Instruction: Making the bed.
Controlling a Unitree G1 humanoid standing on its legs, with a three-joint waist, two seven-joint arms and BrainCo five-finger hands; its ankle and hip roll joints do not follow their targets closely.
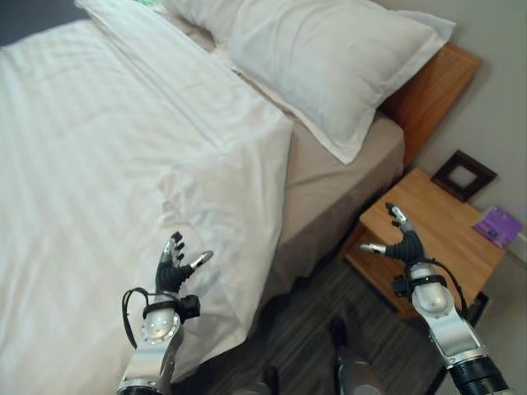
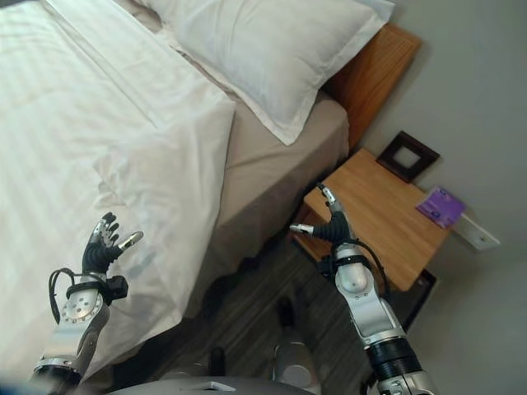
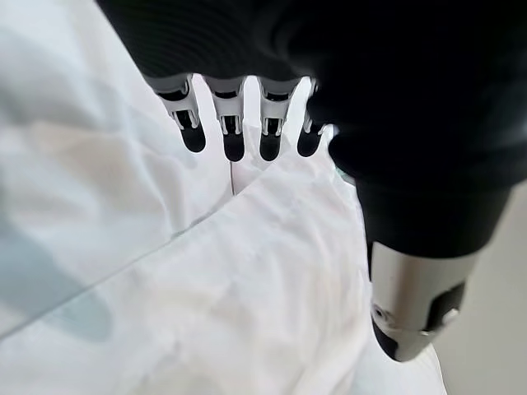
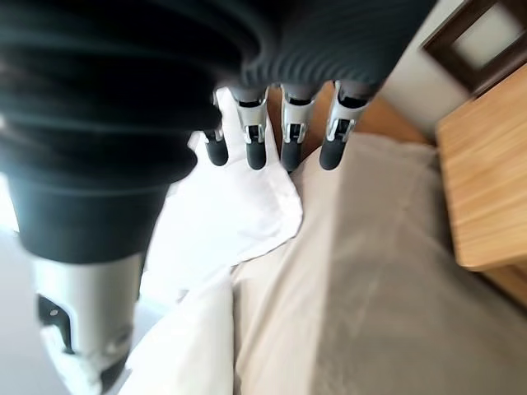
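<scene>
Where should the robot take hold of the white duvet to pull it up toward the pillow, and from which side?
Probably the duvet's upper corner at the bed edge, approached from the nightstand side: it lies free on the bare sheet. Both the left hand and right hand are open.

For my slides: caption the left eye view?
Both hands, left and right, open beside the bed's white duvet.
</scene>
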